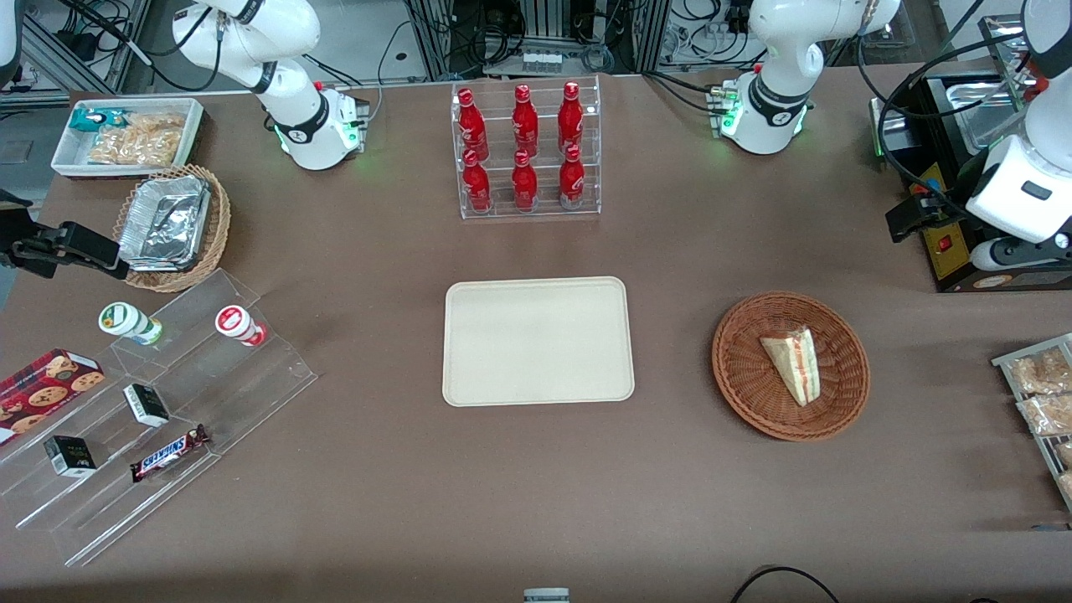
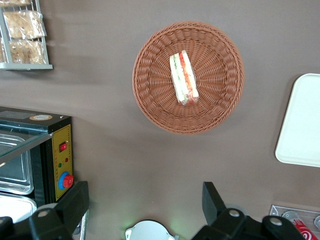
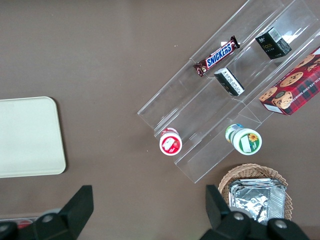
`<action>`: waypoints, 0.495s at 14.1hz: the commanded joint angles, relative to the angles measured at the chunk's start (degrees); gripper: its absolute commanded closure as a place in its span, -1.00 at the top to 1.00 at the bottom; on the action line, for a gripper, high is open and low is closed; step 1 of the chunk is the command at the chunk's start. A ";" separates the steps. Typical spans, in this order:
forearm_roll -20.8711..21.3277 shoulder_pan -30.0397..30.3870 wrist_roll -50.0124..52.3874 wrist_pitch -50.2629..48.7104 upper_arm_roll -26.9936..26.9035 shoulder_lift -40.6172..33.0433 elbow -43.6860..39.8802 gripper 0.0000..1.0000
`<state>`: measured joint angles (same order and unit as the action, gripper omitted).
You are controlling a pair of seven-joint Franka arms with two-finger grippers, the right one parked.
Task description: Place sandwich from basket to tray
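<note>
Claw (image 2: pixel 145 202) wide open and empty, high above bench (image 2: pixel 125 150), sandwich (image 2: pixel 183 78) in basket (image 2: pixel 150 95).

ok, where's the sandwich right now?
The sandwich lies in the basket, beside the tray, toward the working arm's end of the table. The open pincer hangs high above the table, holding nothing.
</note>
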<state>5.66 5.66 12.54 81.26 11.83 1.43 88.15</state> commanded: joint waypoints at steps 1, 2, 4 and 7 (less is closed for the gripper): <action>-0.04 0.06 -0.41 2.49 0.13 -0.02 3.32 1.00; 0.05 0.06 -0.41 4.85 0.13 -0.02 5.60 1.00; 0.05 0.06 -0.41 9.43 0.13 0.41 10.00 1.00; 0.05 0.14 -0.41 19.08 0.04 1.99 18.69 1.00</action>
<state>5.67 5.66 12.54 94.94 11.82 3.39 101.31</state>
